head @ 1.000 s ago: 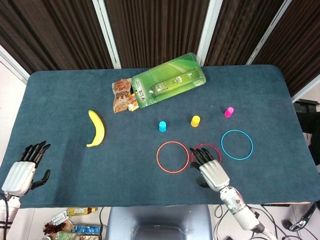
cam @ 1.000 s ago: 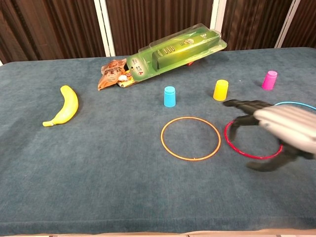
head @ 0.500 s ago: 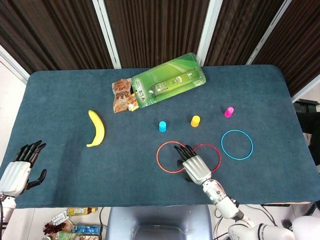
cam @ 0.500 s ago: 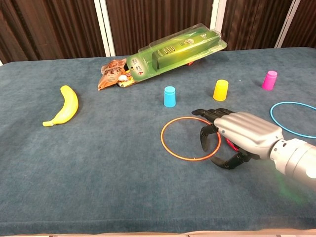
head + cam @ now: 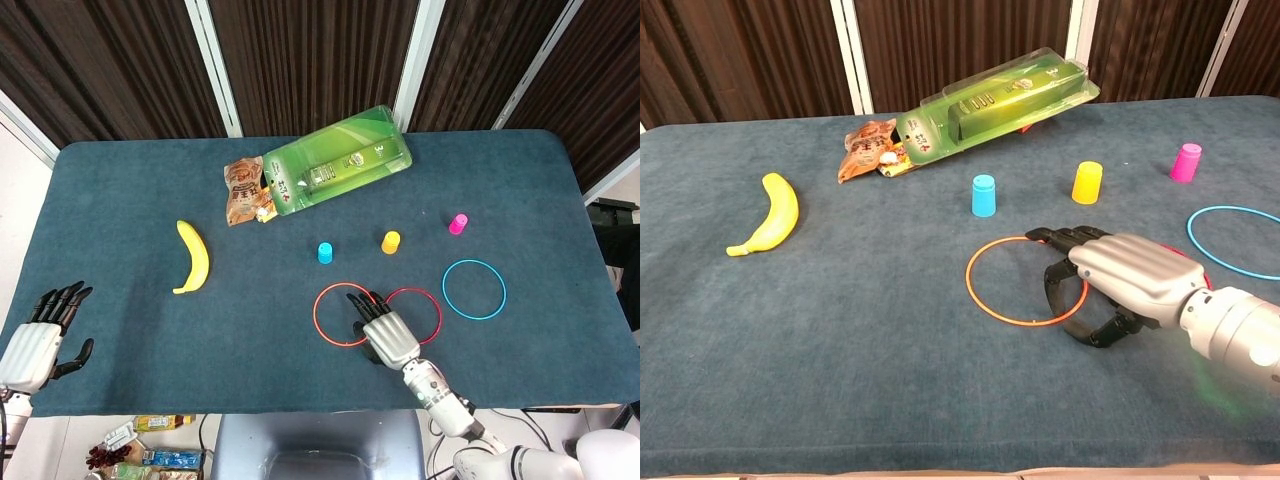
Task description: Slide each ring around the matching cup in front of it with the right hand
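Note:
Three small cups stand in a row: blue cup (image 5: 325,252) (image 5: 983,195), orange-yellow cup (image 5: 391,241) (image 5: 1087,182), pink cup (image 5: 458,223) (image 5: 1185,162). Nearer me lie an orange ring (image 5: 315,314) (image 5: 968,281), a red ring (image 5: 439,312) and a blue ring (image 5: 474,261) (image 5: 1230,207). My right hand (image 5: 381,330) (image 5: 1123,278) lies palm down between the orange and red rings. Its fingers reach over the orange ring's right side, and it holds nothing. It hides most of the red ring in the chest view. My left hand (image 5: 40,338) hovers open over the table's near left corner.
A banana (image 5: 193,257) (image 5: 775,213) lies to the left. A green blister pack (image 5: 338,160) (image 5: 995,100) and a brown snack packet (image 5: 246,190) (image 5: 870,148) lie at the back, beyond the cups. The table (image 5: 120,180) is covered in dark blue cloth.
My right hand has moved left, from over the red ring to the orange ring's right side, shifting only slightly in the last half second. The left hand has barely moved.

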`<state>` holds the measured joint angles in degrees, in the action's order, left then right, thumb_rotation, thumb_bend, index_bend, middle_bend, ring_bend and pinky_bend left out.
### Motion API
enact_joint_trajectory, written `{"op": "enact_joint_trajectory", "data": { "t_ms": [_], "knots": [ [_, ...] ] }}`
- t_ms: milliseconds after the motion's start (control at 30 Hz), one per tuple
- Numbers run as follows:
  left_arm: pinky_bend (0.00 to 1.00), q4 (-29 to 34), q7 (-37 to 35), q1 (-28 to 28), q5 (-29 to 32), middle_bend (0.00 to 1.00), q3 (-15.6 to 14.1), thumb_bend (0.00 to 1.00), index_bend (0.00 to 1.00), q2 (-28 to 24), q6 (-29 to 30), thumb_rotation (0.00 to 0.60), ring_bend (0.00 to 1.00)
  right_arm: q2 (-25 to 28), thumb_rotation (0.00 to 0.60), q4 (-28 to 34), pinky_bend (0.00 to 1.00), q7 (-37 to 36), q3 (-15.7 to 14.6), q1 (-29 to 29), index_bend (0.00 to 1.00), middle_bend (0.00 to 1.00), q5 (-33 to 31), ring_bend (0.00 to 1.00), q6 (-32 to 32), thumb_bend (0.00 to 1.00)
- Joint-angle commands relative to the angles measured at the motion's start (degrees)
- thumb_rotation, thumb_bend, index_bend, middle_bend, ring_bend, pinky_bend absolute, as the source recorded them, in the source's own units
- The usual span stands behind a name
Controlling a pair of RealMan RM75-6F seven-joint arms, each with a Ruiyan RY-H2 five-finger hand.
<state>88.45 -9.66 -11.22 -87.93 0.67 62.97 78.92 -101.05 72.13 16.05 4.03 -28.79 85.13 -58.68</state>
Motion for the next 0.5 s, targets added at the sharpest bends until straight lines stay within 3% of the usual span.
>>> {"op": "enact_joint_trajectory", "data": {
  "t_ms": [33, 500],
  "knots": [
    [0.02, 0.01, 0.01, 0.0, 0.05, 0.0, 0.03, 0.45, 0.0, -0.01, -0.01, 0.6, 0.0, -0.23, 0.6, -0.25, 0.0, -0.02, -0.02, -0.18, 0.64, 0.0, -0.29, 0.0, 0.09, 0.46],
    [0.02, 0.04, -0.13, 0.12, -0.09, 0.0, 0.0, 0.45, 0.0, -0.12, 0.21, 0.6, 0.0, -0.51, 0.6, -0.52, 0.0, 0.18, -0.89, -0.64, 0.7, 0.0, -1.12, 0.0, -0.07, 0.46]
  ]
}}
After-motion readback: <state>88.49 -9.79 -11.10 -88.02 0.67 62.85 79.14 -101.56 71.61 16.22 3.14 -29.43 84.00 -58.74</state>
